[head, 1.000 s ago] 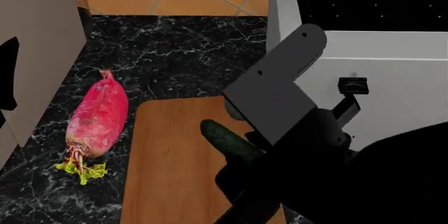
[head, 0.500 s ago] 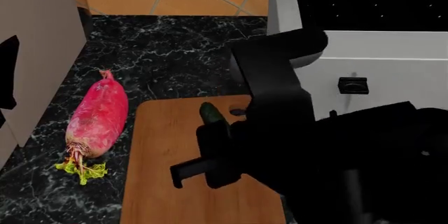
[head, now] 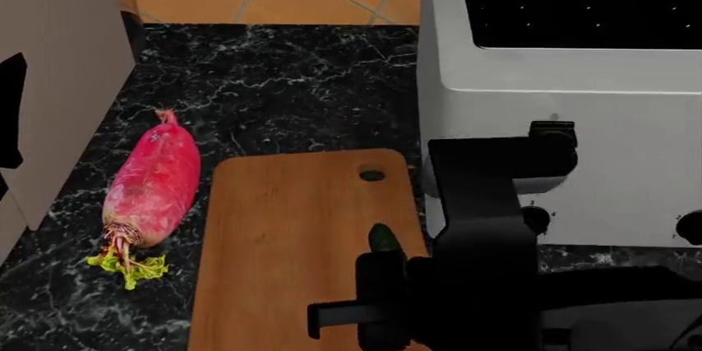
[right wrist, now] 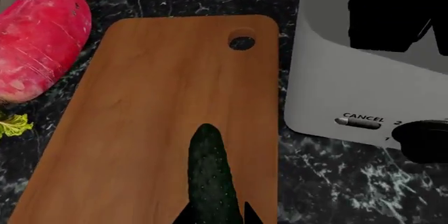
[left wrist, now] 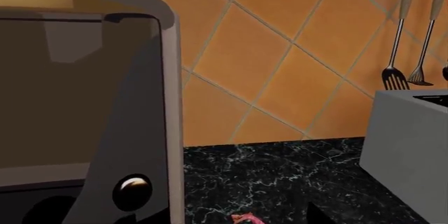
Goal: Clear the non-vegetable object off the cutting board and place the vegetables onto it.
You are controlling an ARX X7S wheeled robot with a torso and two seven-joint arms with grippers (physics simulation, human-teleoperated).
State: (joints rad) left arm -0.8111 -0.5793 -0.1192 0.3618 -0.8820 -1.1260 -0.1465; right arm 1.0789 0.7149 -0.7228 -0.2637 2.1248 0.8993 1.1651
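Black marble counter (head: 274, 80) w/ white veins. On it: wood cutting board (head: 285, 236), hole end away from robot; radish (head: 154, 182) just beside board's left edge, not touching, leaf stub nearest robot; grey toaster (head: 560, 96) right of board; grey appliance (head: 55, 80) at left.

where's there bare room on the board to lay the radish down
The cutting board is bare across its hole end and down the side nearest the radish, which lies on the counter just off that edge. The side toward the toaster is crowded: the cucumber lies there, with the right hand at it.
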